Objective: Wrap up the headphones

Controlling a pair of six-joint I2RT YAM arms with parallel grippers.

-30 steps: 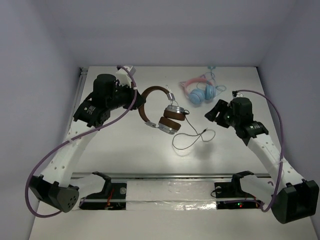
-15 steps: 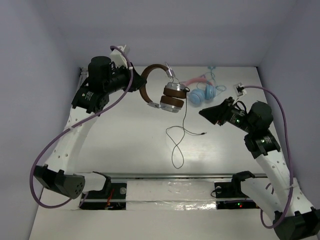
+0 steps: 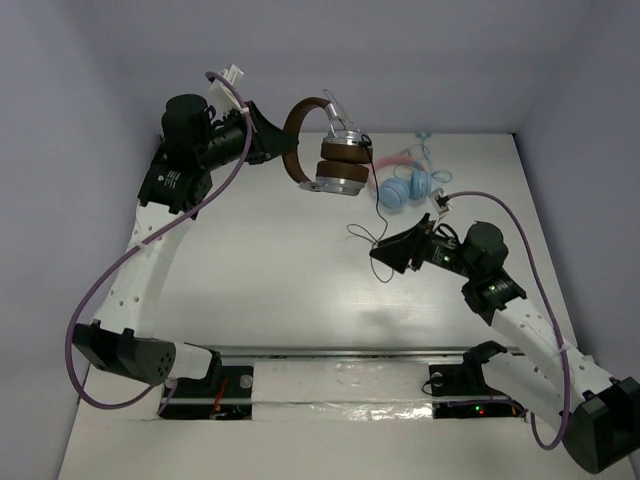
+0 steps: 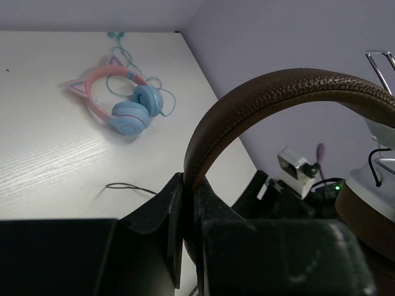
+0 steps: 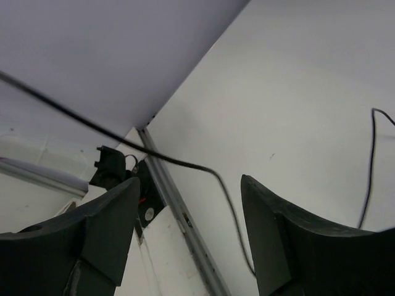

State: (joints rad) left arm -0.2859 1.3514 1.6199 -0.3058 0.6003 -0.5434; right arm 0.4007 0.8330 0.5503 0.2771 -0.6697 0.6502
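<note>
We see the left gripper [image 3: 270, 150] pinching the brown band of the headphones [image 3: 338, 170], held aloft over the table's [image 3: 250, 290] far side. Their arch opens rightward, with the cups stacked at its right end. The cable [image 3: 378, 205] dangles beside the spread right gripper [image 3: 388, 256]. The pink headphones [image 3: 405, 185] lie just right, and most of the tabletop stretches nearer.

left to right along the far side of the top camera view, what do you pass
left gripper, shut on the headband → brown-banded over-ear headphones with silver-and-brown earcups → small pink-and-light-blue headphones
</note>
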